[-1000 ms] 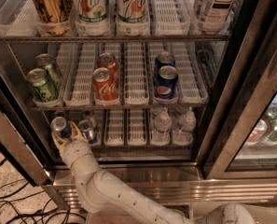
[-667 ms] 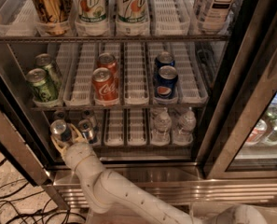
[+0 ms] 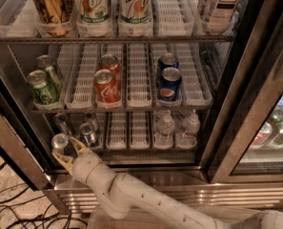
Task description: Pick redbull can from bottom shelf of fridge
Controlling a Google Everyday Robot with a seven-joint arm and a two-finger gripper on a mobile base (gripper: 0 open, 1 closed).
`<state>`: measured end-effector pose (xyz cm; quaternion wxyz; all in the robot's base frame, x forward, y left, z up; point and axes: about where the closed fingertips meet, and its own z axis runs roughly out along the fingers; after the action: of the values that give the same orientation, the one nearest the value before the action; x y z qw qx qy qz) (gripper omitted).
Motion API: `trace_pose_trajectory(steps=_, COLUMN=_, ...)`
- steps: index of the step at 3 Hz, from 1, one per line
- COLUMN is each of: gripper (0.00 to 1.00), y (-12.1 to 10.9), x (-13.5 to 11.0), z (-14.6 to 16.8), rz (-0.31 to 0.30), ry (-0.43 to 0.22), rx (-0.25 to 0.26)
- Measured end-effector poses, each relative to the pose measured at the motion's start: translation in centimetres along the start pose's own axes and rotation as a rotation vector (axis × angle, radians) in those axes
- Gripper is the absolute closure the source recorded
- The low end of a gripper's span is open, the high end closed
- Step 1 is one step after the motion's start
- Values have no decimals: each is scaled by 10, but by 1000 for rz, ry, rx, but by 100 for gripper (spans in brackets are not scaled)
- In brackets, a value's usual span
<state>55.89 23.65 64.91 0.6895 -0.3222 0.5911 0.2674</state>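
The gripper (image 3: 65,148) is at the left front of the bottom shelf (image 3: 131,136) of the fridge (image 3: 236,104). Its jaws are closed around the redbull can. The redbull can (image 3: 60,141) stands upright between the jaws, long axis vertical, pull-tab top pointing up. Like cans (image 3: 88,133) stand just right of and behind the jaws.

The fridge (image 3: 179,182) is viewed by a single camera from in front and above, tilted downward, at close range. The arm (image 3: 131,197) is seen entering from the lower edge. The gripper (image 3: 67,151), fingers closed, is framed lower left by the bottom shelf (image 3: 131,132).
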Motion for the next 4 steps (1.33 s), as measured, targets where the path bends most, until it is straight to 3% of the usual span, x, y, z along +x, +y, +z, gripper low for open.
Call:
trace_pose_trajectory(steps=3, gripper=100, y=13, x=-1, z=-35, rz=64, ry=33, rx=-272)
trace_pose_trajectory(steps=4, gripper=100, y=13, x=-5, z=-46, rz=62, ry=64, rx=-333)
